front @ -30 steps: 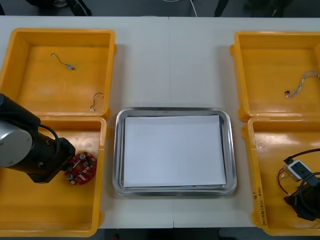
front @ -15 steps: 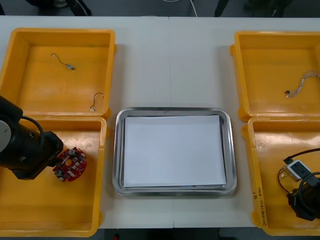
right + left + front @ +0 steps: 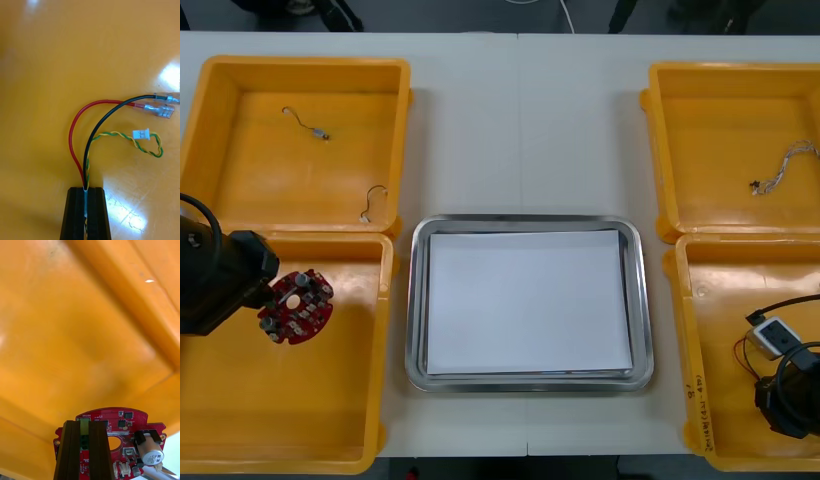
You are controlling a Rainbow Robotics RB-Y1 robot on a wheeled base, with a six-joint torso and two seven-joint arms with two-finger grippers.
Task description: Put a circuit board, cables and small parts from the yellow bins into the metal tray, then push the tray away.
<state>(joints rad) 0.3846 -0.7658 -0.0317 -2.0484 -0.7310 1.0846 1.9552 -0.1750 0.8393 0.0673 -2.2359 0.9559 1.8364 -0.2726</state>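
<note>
left gripper (image 3: 84,426): clamped on the edge of the circuit board (image 3: 125,419), over the near-left yellow bin (image 3: 280,410); board looks clear of the bin floor
board make: round, flat, rigid red disc with a centre hole, silver-topped can and small chips
right gripper (image 3: 85,191): pinched on the cable bundle (image 3: 86,157), down in the near-right yellow bin (image 3: 710,310)
cable make: thin, limp; red lead, black lead, yellow-green twisted pair; clear-sleeved metal ends, white plug
bins: hard glossy plastic, glare spots
metal tray (image 3: 418,300): between the bins; shiny rim, flat white inside, nothing in it
far-left yellow bin (image 3: 240,150): two wiry small metal parts (image 3: 310,122), untouched
far-right yellow bin (image 3: 720,130): pale twisted cable (image 3: 785,162), untouched
progress: early; nothing delivered; board and cables gripped only; small parts and tray push left
</note>
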